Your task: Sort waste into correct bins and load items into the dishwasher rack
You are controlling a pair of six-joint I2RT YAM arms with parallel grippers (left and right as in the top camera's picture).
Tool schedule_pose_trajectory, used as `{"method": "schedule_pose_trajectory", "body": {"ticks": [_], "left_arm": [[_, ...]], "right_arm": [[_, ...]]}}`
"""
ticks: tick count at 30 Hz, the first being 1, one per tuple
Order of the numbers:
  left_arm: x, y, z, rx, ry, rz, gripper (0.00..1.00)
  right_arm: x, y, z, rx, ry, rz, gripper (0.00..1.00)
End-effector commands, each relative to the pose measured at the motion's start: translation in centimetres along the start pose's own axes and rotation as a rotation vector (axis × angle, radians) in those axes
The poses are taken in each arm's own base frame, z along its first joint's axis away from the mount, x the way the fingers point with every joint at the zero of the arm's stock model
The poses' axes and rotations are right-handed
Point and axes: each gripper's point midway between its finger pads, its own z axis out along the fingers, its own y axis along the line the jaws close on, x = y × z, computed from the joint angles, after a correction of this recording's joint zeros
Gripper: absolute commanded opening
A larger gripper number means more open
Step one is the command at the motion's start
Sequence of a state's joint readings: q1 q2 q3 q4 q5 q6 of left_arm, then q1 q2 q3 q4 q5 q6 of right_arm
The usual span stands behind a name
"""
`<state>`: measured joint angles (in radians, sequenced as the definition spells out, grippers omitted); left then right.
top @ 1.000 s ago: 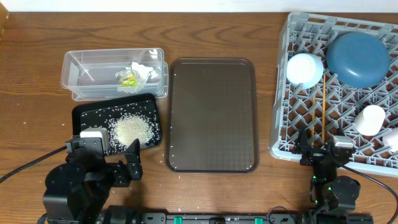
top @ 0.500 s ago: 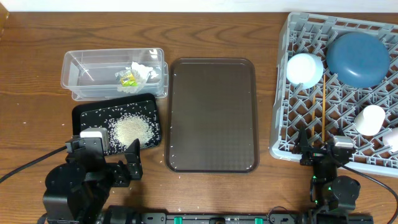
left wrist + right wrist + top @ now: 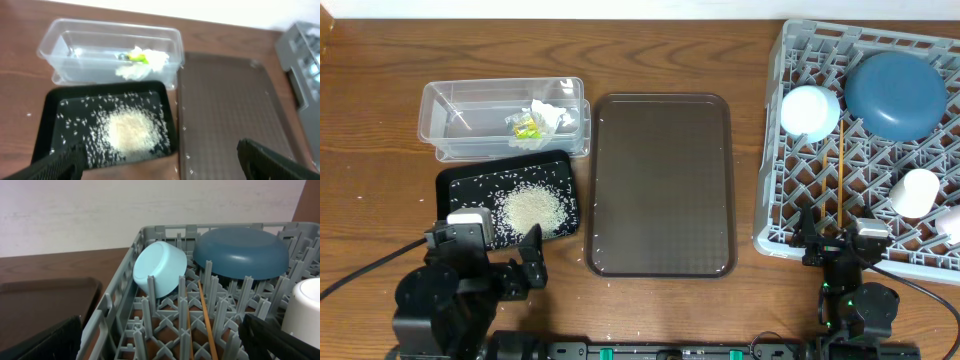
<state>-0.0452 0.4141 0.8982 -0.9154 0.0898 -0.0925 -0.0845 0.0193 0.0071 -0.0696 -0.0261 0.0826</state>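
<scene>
At the near edge of the bench, the left claw (image 3: 162, 164) is spread wide and holds nothing. The right claw (image 3: 162, 342) is likewise spread wide and empty, facing into the rack (image 3: 114, 305).

**Left side.** Just beyond the left claw lies the black tray (image 3: 50, 107), carrying a heap of rice (image 3: 131, 132) ringed by scattered grains. A few stray grains (image 3: 188, 156) lie on the bench beside the tray.
- The rice is loose, very light and too fine to pinch.
- It is probably best moved by lifting the stiff tray by its rim.

Behind the tray stands the clear tub (image 3: 60, 45), holding the napkin (image 3: 145, 67) with the wrapper (image 3: 136, 56) against it.
- The napkin looks soft and crushable, and a raised fold would give a hold.
- The wrapper looks thin and slick, so it is likely to slip.

The brown tray (image 3: 660, 180) lies bare between the two sides.

**Right side.** All the dishes sit in the rack.
- **Chopsticks (image 3: 206, 315):** they lie nearest, along the lattice. They are thin, stiff and light, prone to roll, and best nipped across mid-length.
- **Cups:** one cup (image 3: 302, 307) stands to the right, with a second cup (image 3: 950, 222) at the rack's edge. They are hard and smooth, and should be taken by the rim.
- **White bowl (image 3: 160, 267):** farther back, tilted on its side.
- **Blue bowl (image 3: 240, 252):** also farther back, upside down. It looks the heaviest piece, breakable if dropped, and the rim is its only thin purchase.
</scene>
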Motion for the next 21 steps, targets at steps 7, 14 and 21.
{"method": "schedule_pose_trajectory", "body": {"ticks": [7, 14, 21], "left_arm": [[4.7, 2.9, 6.3, -0.067, -0.191, 0.006, 0.98], [5.4, 3.2, 9.7, -0.04, -0.395, 0.018, 0.98], [6.6, 3.4, 11.3, -0.029, -0.417, 0.019, 0.98]], "right_arm": [[0.1, 0.4, 0.0, -0.012, 0.004, -0.011, 0.99], [0.1, 0.4, 0.0, -0.012, 0.004, -0.011, 0.99], [0.1, 0.4, 0.0, -0.012, 0.004, -0.011, 0.99]]}}
